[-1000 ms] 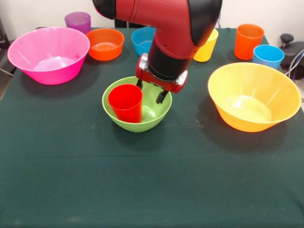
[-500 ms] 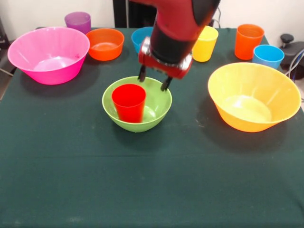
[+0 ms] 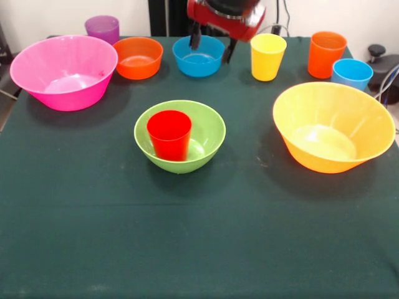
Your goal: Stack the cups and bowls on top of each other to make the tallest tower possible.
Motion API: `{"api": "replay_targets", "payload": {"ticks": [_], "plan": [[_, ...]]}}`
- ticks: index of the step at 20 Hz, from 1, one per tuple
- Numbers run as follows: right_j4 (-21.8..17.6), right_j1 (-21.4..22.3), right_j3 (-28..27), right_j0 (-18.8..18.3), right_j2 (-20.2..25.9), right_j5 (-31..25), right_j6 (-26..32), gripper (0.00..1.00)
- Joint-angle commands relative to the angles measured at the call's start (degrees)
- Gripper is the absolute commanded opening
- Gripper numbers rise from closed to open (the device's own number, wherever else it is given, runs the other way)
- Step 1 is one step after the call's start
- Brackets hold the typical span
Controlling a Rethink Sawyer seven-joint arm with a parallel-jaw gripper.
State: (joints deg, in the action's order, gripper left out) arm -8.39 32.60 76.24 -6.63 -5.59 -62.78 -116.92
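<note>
one view only shows the scene, and it cuts the arm off at the top edge, so just the red wrist and the gripper (image 3: 212, 43) are visible. its two dark fingers (image 3: 195, 37) hang down spread apart, released, holding nothing, in front of the blue bowl (image 3: 198, 57).

taking the green bowl (image 3: 206, 134) as landmark: the red cup (image 3: 169, 134) stands upright inside it, toward its left side, forming the only tower so far. the gripper is high above the green bowl, near its back edge. the pink bowl (image 3: 63, 71) sits behind and left of the green bowl, with the purple cup (image 3: 102, 28) partly hidden beyond its rim. the small orange bowl (image 3: 138, 57) is behind the green bowl, left of the blue one. the yellow cup (image 3: 268, 56) is behind and right. the yellow-orange bowl (image 3: 333, 128) lies to the right, with the orange cup (image 3: 326, 54) and light blue cup (image 3: 352, 73) behind that.
</note>
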Motion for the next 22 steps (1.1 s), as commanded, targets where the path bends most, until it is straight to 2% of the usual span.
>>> {"api": "replay_targets", "payload": {"ticks": [1, 10, 15, 18, 22], "plan": [[0.41, 0.63, 5.56, 0.14, 5.15, -1.8, 1.82, 1.0], [-1.19, -2.93, 8.95, -0.3, 5.6, 9.58, -0.33, 1.0], [-1.29, -1.54, 14.07, -0.07, 5.09, 14.95, -1.48, 1.0], [-1.31, -2.1, 13.55, 0.53, 4.77, 14.46, -1.83, 1.0], [-0.49, -3.37, 9.56, 4.2, 3.42, 10.41, -6.22, 1.0]]}}
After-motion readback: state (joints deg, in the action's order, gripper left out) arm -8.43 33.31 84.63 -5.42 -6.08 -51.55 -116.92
